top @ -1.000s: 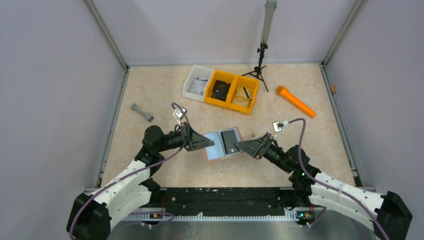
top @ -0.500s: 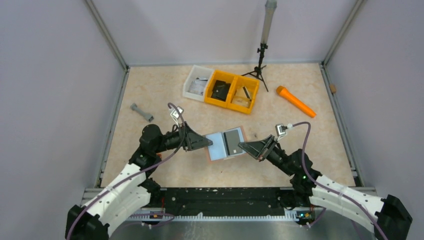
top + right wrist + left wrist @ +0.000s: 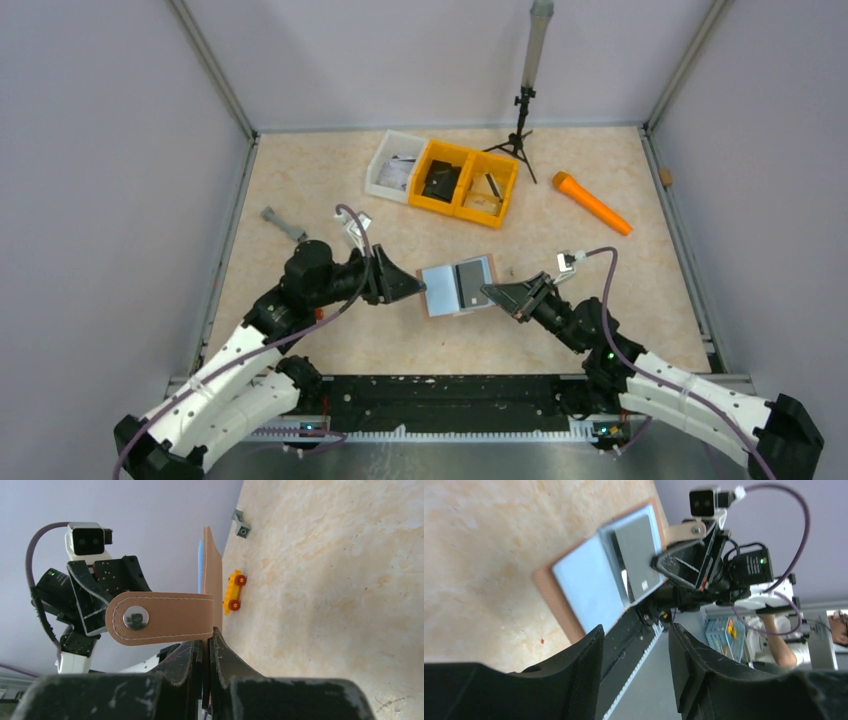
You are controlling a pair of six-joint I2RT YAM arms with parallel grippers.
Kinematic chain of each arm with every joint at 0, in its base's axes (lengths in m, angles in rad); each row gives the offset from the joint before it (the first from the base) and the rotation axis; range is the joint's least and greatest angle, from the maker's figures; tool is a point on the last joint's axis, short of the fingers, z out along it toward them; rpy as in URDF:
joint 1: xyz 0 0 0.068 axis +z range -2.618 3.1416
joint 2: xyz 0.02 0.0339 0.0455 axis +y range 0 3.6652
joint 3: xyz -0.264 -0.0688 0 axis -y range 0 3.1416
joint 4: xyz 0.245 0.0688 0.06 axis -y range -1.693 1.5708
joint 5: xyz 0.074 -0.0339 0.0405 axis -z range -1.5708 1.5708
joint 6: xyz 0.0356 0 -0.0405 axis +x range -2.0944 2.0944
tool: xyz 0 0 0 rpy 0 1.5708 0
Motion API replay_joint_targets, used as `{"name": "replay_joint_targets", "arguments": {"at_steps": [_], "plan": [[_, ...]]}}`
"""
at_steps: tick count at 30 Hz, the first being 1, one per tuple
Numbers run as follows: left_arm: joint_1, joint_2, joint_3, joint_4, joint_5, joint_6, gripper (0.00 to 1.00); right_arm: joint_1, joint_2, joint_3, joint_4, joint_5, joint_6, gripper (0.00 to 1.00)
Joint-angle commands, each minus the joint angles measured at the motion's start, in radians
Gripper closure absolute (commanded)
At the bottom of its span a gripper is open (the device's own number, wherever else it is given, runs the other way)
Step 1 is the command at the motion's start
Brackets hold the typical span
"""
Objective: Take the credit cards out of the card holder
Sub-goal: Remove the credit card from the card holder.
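A: State of right gripper (image 3: 490, 293)?
B: Clamped on right edge of card holder (image 3: 440, 291); 1 grey card (image 3: 468, 283) showing inside.
A: And left gripper (image 3: 414, 289)?
B: Half open, just beside holder's left edge.

Open card holder (image 3: 457, 286) at the middle of the bench (image 3: 300, 180), with a credit card (image 3: 468, 283) in its right half. The left fingers (image 3: 405, 285) lie at its 9 o'clock, the right fingers (image 3: 500, 295) at its 3 o'clock. A row of bins (image 3: 461, 183) sits at 12 o'clock, with a tripod (image 3: 520, 125) at 1 o'clock behind them.
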Motion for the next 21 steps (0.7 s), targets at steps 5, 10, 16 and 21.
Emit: {"name": "replay_joint_targets", "arguments": {"at_steps": [5, 10, 16, 21], "plan": [[-0.149, 0.207, -0.060, 0.396, 0.071, -0.122, 0.53, -0.005, 0.082, 0.059, 0.147, -0.052, -0.009, 1.00], [-0.162, 0.324, -0.004, 0.342, 0.062, -0.103, 0.58, -0.005, 0.085, 0.069, 0.162, -0.083, 0.019, 1.00], [-0.168, 0.376, -0.004, 0.376, 0.073, -0.112, 0.58, -0.005, 0.087, 0.075, 0.181, -0.105, 0.059, 1.00], [-0.168, 0.366, -0.035, 0.491, 0.107, -0.154, 0.59, -0.005, 0.103, 0.065, 0.206, -0.142, 0.105, 1.00]]}}
